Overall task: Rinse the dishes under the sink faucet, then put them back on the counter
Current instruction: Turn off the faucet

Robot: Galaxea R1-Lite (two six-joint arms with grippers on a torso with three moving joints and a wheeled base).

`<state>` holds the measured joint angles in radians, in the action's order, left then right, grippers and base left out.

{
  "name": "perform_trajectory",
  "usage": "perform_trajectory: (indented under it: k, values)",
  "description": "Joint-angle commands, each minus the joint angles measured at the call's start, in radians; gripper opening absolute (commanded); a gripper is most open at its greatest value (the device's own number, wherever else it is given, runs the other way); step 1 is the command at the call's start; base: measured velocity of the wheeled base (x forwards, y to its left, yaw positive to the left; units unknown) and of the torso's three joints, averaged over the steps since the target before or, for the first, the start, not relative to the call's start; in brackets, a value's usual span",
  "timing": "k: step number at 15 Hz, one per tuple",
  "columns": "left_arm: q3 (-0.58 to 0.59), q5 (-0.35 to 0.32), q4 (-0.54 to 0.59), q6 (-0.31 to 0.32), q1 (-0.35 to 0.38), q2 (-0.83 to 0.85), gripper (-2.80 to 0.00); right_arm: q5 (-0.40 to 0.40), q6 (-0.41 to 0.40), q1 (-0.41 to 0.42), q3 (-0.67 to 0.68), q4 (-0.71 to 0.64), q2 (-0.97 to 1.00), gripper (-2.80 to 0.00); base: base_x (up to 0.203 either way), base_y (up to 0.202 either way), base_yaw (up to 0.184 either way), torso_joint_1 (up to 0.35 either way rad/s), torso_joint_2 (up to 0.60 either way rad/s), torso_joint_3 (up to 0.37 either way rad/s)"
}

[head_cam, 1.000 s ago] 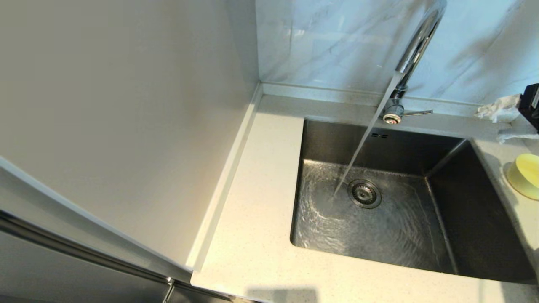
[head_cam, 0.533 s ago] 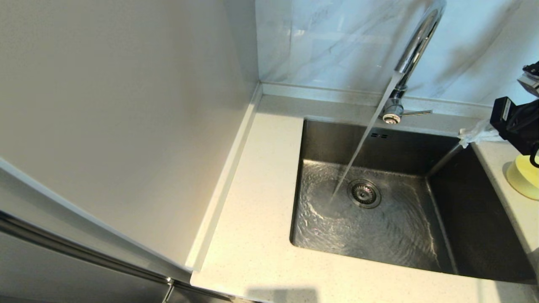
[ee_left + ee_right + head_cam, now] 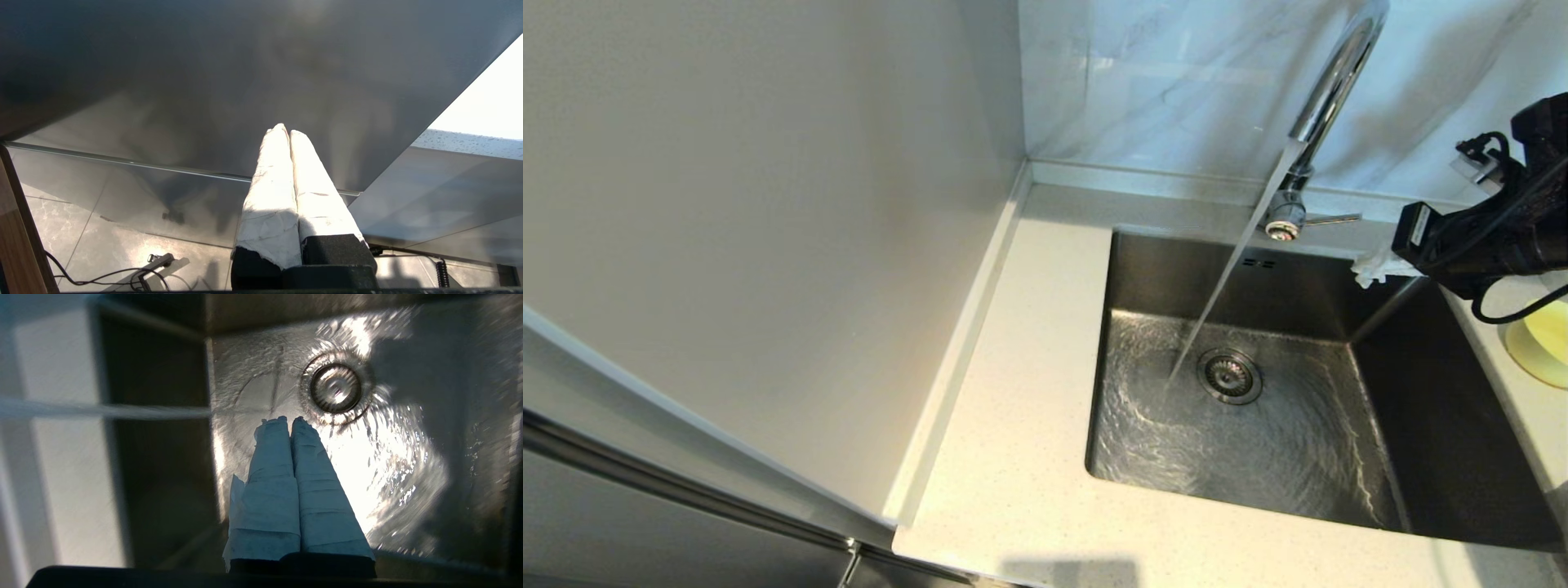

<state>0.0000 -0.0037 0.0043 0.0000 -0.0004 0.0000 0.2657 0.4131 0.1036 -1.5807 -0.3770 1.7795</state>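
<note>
Faucet [image 3: 1331,82] running: chrome gooseneck against the marble wall [image 3: 1160,82], thin lever handle [image 3: 1331,218] at its round base pointing toward the right. Water stream [image 3: 1225,278] falls at a slant into the sink [image 3: 1143,269] and lands just left of the round drain strainer [image 3: 1229,376]; rippled water spreads across the basin floor. Two small overflow slots [image 3: 1258,263] on the back wall of the basin, below the faucet base.

Yellow bowl [image 3: 1539,347] sits on the tabletop [image 3: 1021,457] right of the sink, at the frame's right edge, partly hidden by the arm's cable. No plate or chopsticks in any view.

Right gripper [image 3: 1372,268] enters from the right, over the sink's back right corner, near the faucet base but apart from it. Its white-wrapped fingers [image 3: 278,477] are pressed together, jaws narrow with nothing between them. In the right wrist view they point down at the wet basin floor, tips just short of the strainer, the stream crossing to one side.

Left gripper [image 3: 288,134] appears only in its own wrist view, parked low beside a grey cabinet panel [image 3: 204,81] above a tiled floor [image 3: 81,237] with cables; jaws likewise closed together, holding nothing.
</note>
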Motion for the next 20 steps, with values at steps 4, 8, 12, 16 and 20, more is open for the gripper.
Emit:
perform_trajectory:
  k: [4, 8, 12, 16, 20]
  values:
    - [0.000, 0.001, 0.000, 0.000, 0.000, 0.000, -2.80, -0.120, -0.002, -0.034, 0.004, 0.095, 0.046, -2.80, 0.000, 0.000, 0.000, 0.000, 0.00, 0.000]
    - [0.000, 0.000, 0.000, 0.000, 0.000, 0.000, -2.80, -0.148, -0.002, -0.051, 0.001, 0.154, 0.051, -2.80, 0.000, 0.000, 0.000, 0.000, 0.00, 0.000]
    - [0.000, 0.000, 0.000, 0.000, 0.000, 0.000, -2.80, -0.197, -0.001, -0.083, -0.001, 0.162, 0.069, -2.80, 0.000, 0.000, 0.000, 0.000, 0.00, 0.000]
    - [0.000, 0.001, 0.000, 0.000, 0.000, 0.000, -2.80, -0.238, -0.001, -0.085, 0.011, 0.279, 0.090, -2.80, 0.000, 0.000, 0.000, 0.000, 0.00, 0.000]
    - [0.000, -0.001, 0.000, 0.000, 0.000, 0.000, -2.80, -0.289, -0.004, -0.084, 0.014, 0.307, 0.103, -2.80, 0.000, 0.000, 0.000, 0.000, 0.00, 0.000]
